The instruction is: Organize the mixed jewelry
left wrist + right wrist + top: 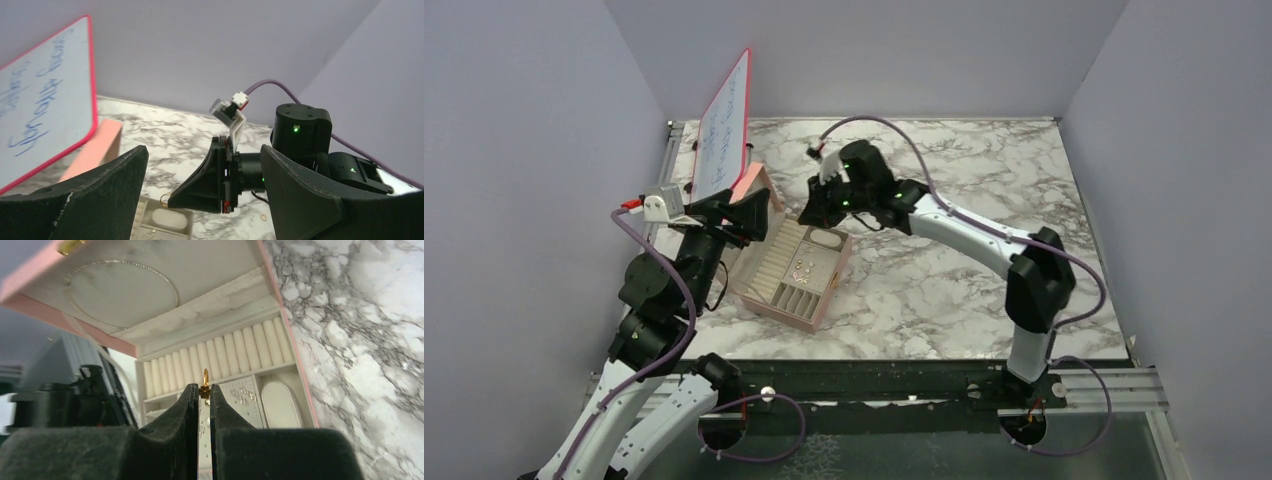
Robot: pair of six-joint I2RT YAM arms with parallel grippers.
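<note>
We see our right tool (pixel 202 392) pinching 1 gold ring (pixel 205 381); the row of padded rolls (pixel 220 357) lies ahead of its tips.

On my feed the tabletop (pixel 944 260) reads as smooth white-and-grey marble with a faint sheen; real stone or laminate, I cannot tell. The box (pixel 769 290) has a matt pink shell and a beige lining that looks soft, like velvet. Its rolls (pixel 220 352) look padded. The gold ring (pixel 205 382) pinched in my right end effector (pixel 202 390) is polished metal, and the silvery pieces (pixel 240 392) glint. Both it and the left end effector (pixel 202 155) are matt black, faintly grainy. The whiteboard (pixel 724 125) is glossy, with a red plastic frame. The arm (pixel 969 230) shells are shiny white plastic.
</note>
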